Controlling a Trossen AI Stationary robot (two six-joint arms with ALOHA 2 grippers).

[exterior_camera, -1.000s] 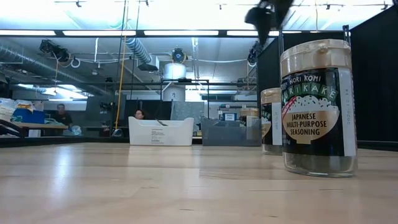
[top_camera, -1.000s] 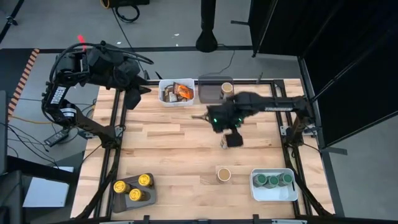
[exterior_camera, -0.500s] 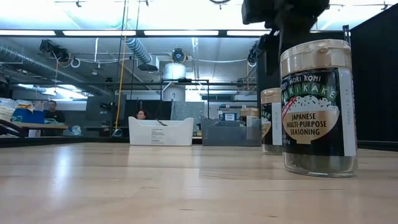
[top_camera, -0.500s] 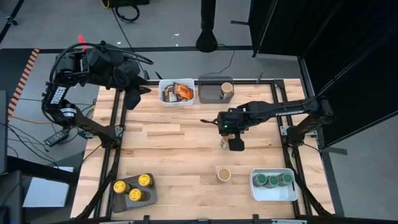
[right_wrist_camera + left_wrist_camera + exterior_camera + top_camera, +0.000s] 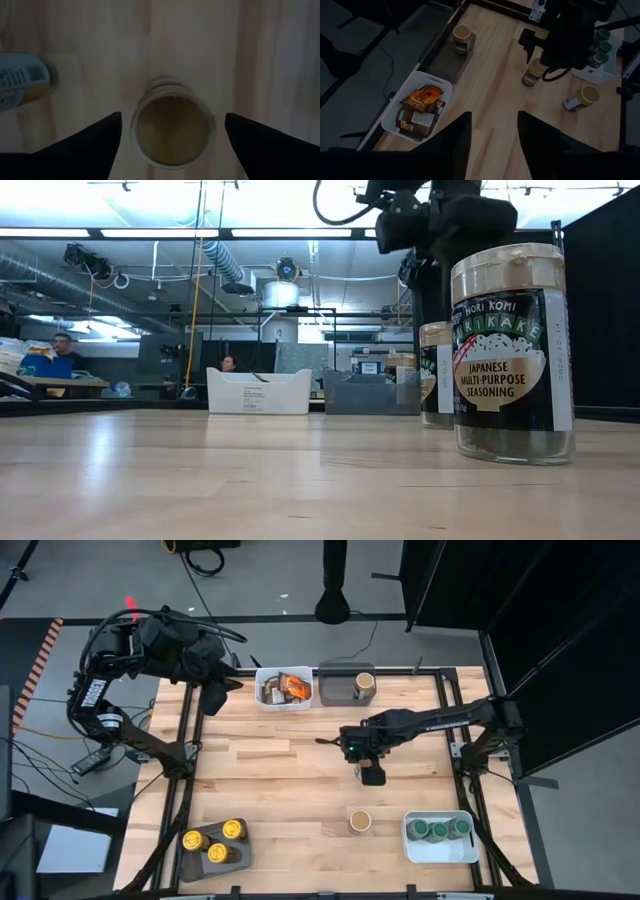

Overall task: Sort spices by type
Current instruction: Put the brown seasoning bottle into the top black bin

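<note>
A tan-lidded spice jar (image 5: 172, 127) stands upright mid-table. My right gripper (image 5: 172, 137) hangs open over it, pointing down, one finger on either side of the lid and clear of it. In the high view this gripper (image 5: 371, 776) hides the jar. A second tan-lidded jar (image 5: 360, 820) stands nearer the front edge and looms large in the low view (image 5: 510, 350). My left gripper (image 5: 492, 145) waits open, high over the far left corner, with nothing between its fingers.
At the far edge, a white tray (image 5: 268, 675) holds brown and orange packets beside a grey tray (image 5: 335, 690) with one tan-lidded jar (image 5: 365, 682). Near left, a grey tray (image 5: 192, 858) holds yellow-lidded jars; near right, a white tray (image 5: 412, 845) holds green-lidded jars. People sit beyond the table.
My right gripper has come down over the tan-lidded jar mid-table, still pointing down. The jars have stayed where they were.
</note>
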